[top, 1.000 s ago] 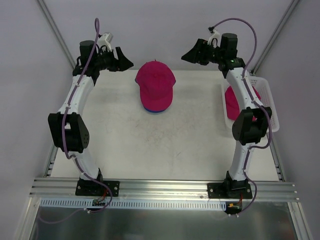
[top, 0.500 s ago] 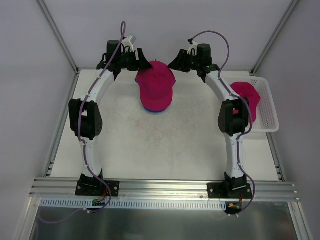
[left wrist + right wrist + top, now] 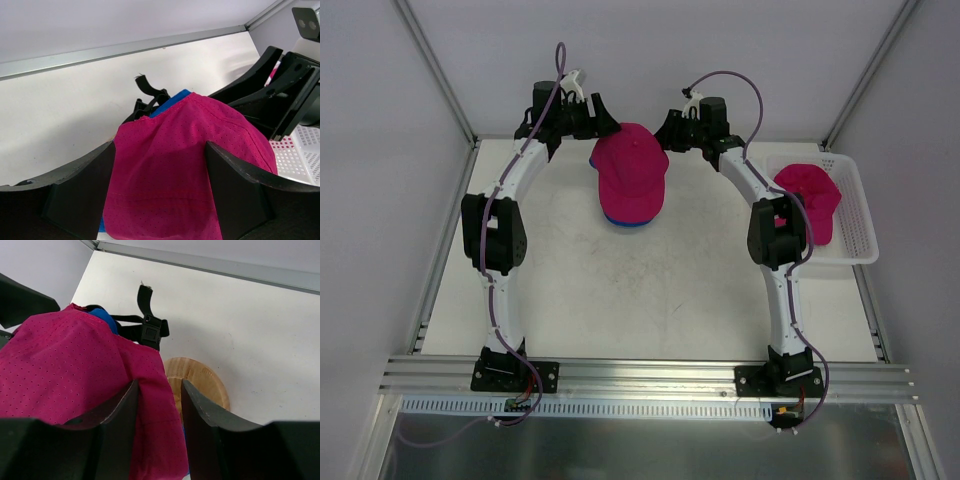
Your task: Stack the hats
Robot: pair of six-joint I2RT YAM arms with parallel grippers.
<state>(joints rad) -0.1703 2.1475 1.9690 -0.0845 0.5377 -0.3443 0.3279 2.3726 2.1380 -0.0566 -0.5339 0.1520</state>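
A magenta hat [image 3: 632, 172] lies on top of a royal blue hat, whose brim edge [image 3: 632, 222] shows beneath it, at the far middle of the table. My left gripper [image 3: 601, 116] is open at the stack's back left; in the left wrist view [image 3: 160, 150] its fingers straddle the magenta crown [image 3: 190, 150], with blue fabric [image 3: 172, 99] behind. My right gripper [image 3: 670, 128] is open at the back right; in the right wrist view [image 3: 159, 385] the magenta hat's rear edge [image 3: 150, 390] lies between its fingers. A second magenta hat [image 3: 808, 195] lies in the tray.
The white perforated tray [image 3: 860, 215] stands at the right edge. A round orange-brown wooden object [image 3: 202, 380] sits under the stack's rear. A black strap and buckle [image 3: 149, 330] stick out behind the hats. The back wall is close behind both grippers.
Both arms have swung inward from the table's far corners to the back of the hat stack. The right arm has left the tray, uncovering the second magenta hat.
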